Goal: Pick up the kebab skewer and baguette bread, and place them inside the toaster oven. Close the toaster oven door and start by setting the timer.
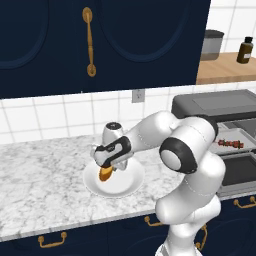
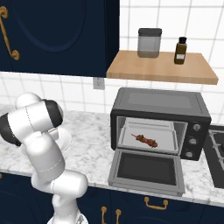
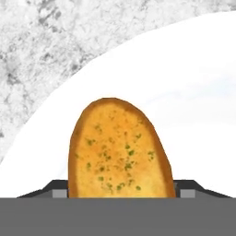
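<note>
My gripper [image 1: 106,170] hangs low over the white plate [image 1: 125,186], and the bread [image 3: 120,150] stands between my fingers [image 3: 56,186], one dark tip showing on each side of it. The tips sit right at its edges, but I cannot tell whether they press on the crust or just bracket it. From the left base view the loaf pokes out orange below my hand, over the middle of the plate. Up close its crust is golden with green flecks.

The skewer [image 2: 147,141] already lies on the tray inside the oven [image 2: 159,101], far to the right of the plate. The oven door [image 2: 146,169] hangs open, flat toward the near edge of the counter, and three knobs run down the oven's right side.

I can read no writing anywhere; the brown bottle [image 2: 180,50] on the wooden shelf [image 2: 162,68] has a pale label too small to make out, and a grey jar [image 2: 149,42] stands left of it.

The counter [image 1: 40,170] is grey-white marble, backed by white tile with an outlet [image 1: 138,95], with navy cabinets and brass handles above and below.
</note>
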